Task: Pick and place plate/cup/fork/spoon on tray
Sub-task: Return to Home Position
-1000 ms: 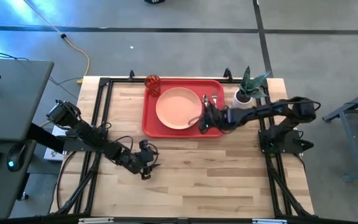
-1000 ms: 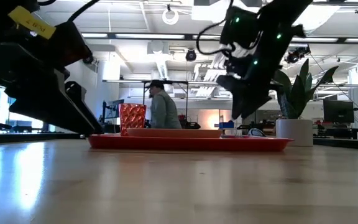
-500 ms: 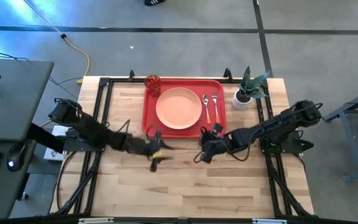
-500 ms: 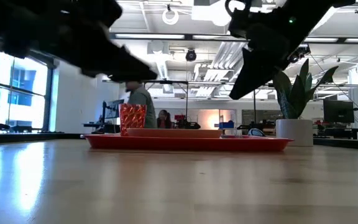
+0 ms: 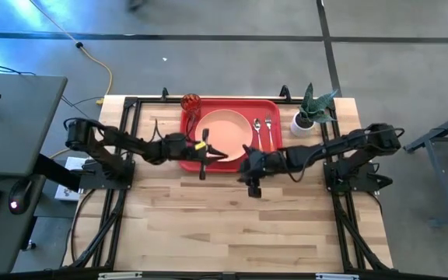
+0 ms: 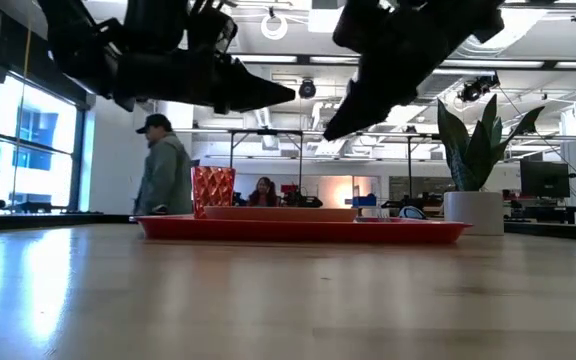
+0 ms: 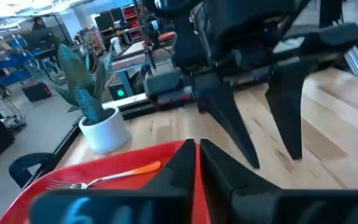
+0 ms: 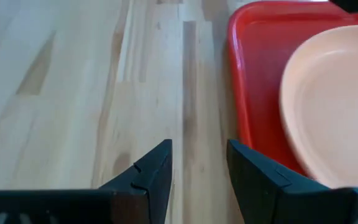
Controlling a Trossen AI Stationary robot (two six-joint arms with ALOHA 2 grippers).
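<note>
Four items sit on my tray (image 5: 189, 155): plate (image 5: 222, 135), cup (image 5: 190, 103), fork (image 5: 268, 127), spoon (image 5: 257, 128). My left gripper (image 5: 204, 155) hovers pressed together over the plate's near edge. My right gripper (image 5: 253, 180) hangs empty, fingers spread, at the tray's front edge.

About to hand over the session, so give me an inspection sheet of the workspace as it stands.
Surface: wooden table, bare in front.
Job's things: plate, spoon and fork lie on the tray; cup upright at its far left corner.
Clutter: potted plant beside the tray.
Pincers: left pincer shut, over the tray's left part; right pincer open, over the table by the tray's near edge. Both empty.
Cables: yellow cord on the floor.
Surroundings: a person walking behind the table.
</note>
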